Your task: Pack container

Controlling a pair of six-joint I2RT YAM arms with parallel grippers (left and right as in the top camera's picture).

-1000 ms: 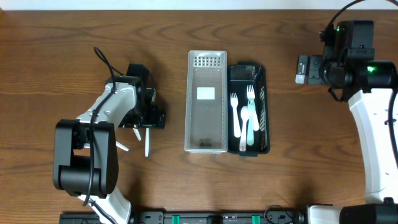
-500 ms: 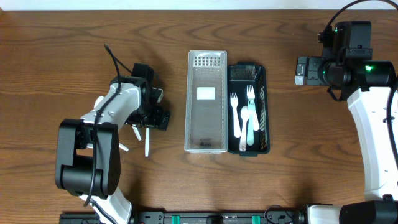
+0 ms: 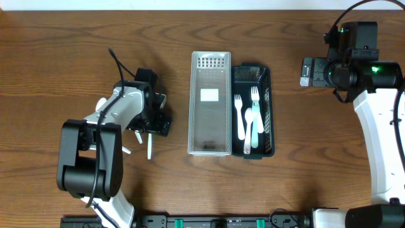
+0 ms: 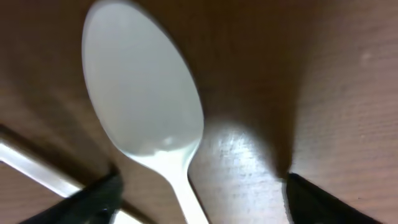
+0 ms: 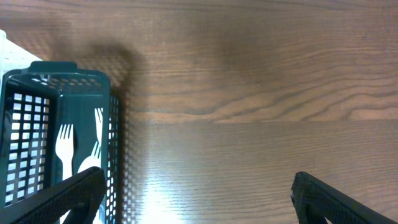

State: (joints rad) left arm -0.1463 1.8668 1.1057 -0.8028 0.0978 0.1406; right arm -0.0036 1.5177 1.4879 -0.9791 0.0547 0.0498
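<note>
A white plastic spoon point(image 4: 143, 93) lies on the wood table, its handle running down between the fingers of my left gripper point(image 4: 199, 202). That gripper is open, low over the spoon and not closed on it. From overhead, my left gripper point(image 3: 155, 120) sits over loose white utensils point(image 3: 150, 144) left of the clear container point(image 3: 210, 149). A dark green basket point(image 3: 271, 107) beside it holds white forks point(image 3: 240, 117) and a pale spoon point(image 3: 255, 126). My right gripper point(image 3: 309, 71) is open and empty at the far right, and the right wrist view point(image 5: 199, 205) shows mostly bare table under it.
More white utensil pieces point(image 3: 125, 150) lie on the table below my left arm. Another white utensil point(image 4: 31, 165) crosses the lower left of the left wrist view. The green basket's corner point(image 5: 62, 70), with a fork point(image 5: 64, 146) inside, shows at the left of the right wrist view.
My left gripper has barely moved, staying low over the loose utensils. The right arm has not moved.
</note>
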